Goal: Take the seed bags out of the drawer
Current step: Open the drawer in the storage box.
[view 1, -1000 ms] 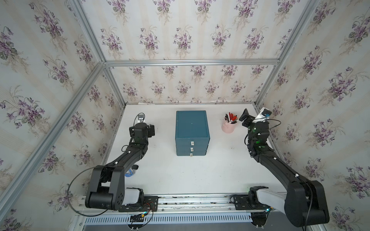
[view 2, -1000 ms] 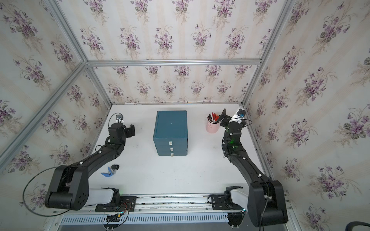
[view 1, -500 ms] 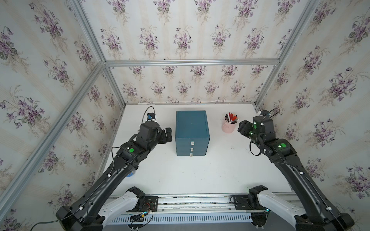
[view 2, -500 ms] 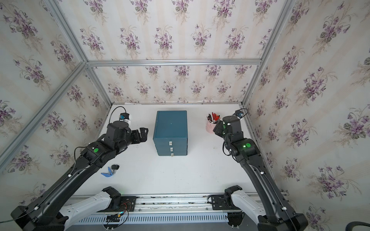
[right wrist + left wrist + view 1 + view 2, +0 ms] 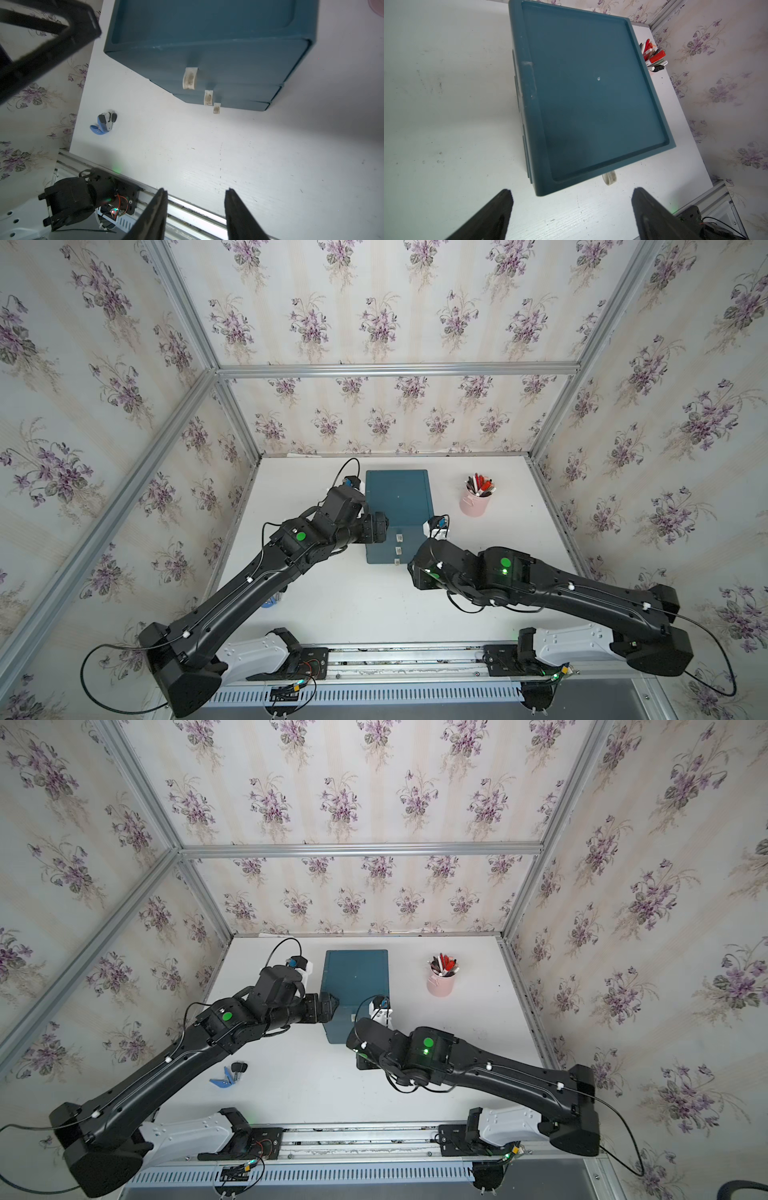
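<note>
The seed bags are hidden. A teal cabinet [image 5: 397, 502] [image 5: 357, 977] stands mid-table with three drawers, all shut, each with a white handle [image 5: 189, 78]. The top drawer [image 5: 239, 62] shows plainly in the right wrist view. My left gripper [image 5: 571, 190] [image 5: 380, 526] hovers open at the cabinet's front left corner [image 5: 542, 189], nothing between its fingers. My right gripper [image 5: 196, 190] is open, narrower, and empty. It hangs over bare table in front of the cabinet near its front right corner. In both top views its fingers are hidden under the wrist [image 5: 434, 568].
A pink cup of pens [image 5: 476, 504] [image 5: 441, 982] stands right of the cabinet. A blue staple remover [image 5: 228, 1075] [image 5: 102, 122] lies on the left of the table under my left arm. Flowered walls enclose the left, back and right sides.
Both arms have swung in from the table's outer sides to the cabinet's front. The right jaws have narrowed and the left jaws have narrowed slightly.
</note>
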You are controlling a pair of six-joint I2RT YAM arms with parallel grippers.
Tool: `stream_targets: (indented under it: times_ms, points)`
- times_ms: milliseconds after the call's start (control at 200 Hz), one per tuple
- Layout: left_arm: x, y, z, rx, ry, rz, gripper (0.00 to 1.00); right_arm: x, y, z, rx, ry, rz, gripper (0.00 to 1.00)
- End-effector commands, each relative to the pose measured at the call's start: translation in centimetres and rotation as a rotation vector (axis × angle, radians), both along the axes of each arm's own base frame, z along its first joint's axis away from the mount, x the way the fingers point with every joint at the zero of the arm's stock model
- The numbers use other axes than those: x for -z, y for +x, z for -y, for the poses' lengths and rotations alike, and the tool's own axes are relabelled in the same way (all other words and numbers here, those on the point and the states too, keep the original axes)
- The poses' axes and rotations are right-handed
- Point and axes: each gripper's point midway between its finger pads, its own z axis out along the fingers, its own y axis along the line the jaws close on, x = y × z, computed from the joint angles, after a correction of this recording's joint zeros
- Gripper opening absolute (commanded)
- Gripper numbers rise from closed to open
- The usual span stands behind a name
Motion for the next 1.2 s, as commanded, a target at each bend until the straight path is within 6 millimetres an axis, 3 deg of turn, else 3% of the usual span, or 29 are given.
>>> stream_targets:
  times_ms: [0, 150, 290, 460, 764, 969, 1194]
  points:
    - [0.4, 0.3, 0.1, -0.013, -0.009, -0.025, 0.88, -0.8, 2.0, -2.1, 0.024, 0.041, 0.051, 0.44]
    - [1.6, 1.1, -1.2, -0.067, -0.037, -0.066, 0.81, 0.7, 4.9, -3.3, 0.042, 0.069, 0.032, 0.42]
    - [2.3, 1.4, -0.8, -0.039, -0.051, -0.08, 0.8, 1.2, 6.4, -4.2, 0.051, 0.038, 0.041, 0.4]
    - [3.3, 1.4, -0.5, -0.028, -0.039, -0.099, 0.79, 2.1, 8.0, -3.6, 0.096, 0.018, 0.042, 0.33]
    - [4.6, 1.8, -0.9, -0.045, -0.013, -0.113, 0.76, 3.0, 9.3, -2.3, 0.137, -0.005, 0.022, 0.32]
    - [5.4, 2.0, -1.1, -0.067, -0.008, -0.13, 0.69, 2.8, 10.3, -2.2, 0.135, 0.005, 0.035, 0.17]
    - [6.3, 2.1, -1.7, -0.106, -0.003, -0.149, 0.61, 3.7, 9.8, -1.9, 0.114, -0.003, 0.023, 0.0]
